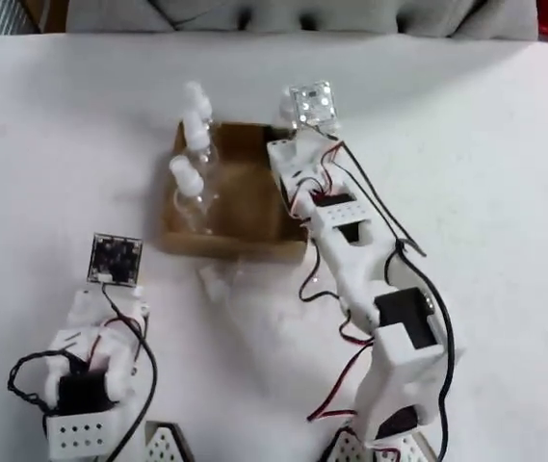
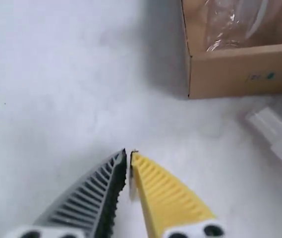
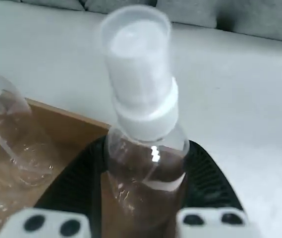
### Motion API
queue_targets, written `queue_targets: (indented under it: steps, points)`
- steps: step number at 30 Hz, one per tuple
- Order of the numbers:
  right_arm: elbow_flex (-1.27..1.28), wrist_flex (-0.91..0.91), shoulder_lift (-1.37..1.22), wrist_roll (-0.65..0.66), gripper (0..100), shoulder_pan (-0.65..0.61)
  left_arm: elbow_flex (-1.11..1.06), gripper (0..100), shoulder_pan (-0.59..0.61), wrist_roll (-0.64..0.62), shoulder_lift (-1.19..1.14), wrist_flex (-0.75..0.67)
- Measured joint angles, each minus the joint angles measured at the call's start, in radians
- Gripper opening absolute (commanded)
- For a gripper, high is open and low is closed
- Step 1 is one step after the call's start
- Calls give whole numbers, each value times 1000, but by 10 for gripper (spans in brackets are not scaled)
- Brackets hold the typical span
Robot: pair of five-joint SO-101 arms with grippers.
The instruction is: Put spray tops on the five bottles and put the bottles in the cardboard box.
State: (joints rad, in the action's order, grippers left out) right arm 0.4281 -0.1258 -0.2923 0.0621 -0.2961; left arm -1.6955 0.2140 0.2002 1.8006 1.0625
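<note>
Jaws of the left gripper (image 2: 129, 159), at the lower left of the high view, are pressed together on nothing, grey against yellow, tips low over the white table (image 1: 485, 192). Just beyond it, in the lower middle of the frame and close to the box's near wall, a small clear spray piece (image 1: 218, 281) lies on its side. Whether a bottle body is attached cannot be told.

At the centre sits the open cardboard box (image 1: 235, 243). Three bottles (image 1: 189, 188) with white spray tops stand along its left wall, one behind the other.

The right arm (image 1: 360, 260) stretches from the lower right up to the box's far right corner. There the right gripper (image 3: 148, 146) has its black jaws pinching a held bottle (image 3: 136, 193) by the body, just under the shoulder. It is upright, its spray top (image 3: 141, 84) fitted, at the box's edge. Whether it rests on the box floor cannot be told.

This bottle looks like thin, empty, clear plastic: probably very light, slick, and easy to dent under a hard squeeze. With the top on it is likely top-heavy and quick to tip. The body below the collar seems the safest hold; the cap might pull off.
</note>
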Motion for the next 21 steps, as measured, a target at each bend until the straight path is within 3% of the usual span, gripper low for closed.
queue_targets:
  steps: [21]
  points:
    - [57,-15,0,0,15,-5,0,20,0,2,0,0]
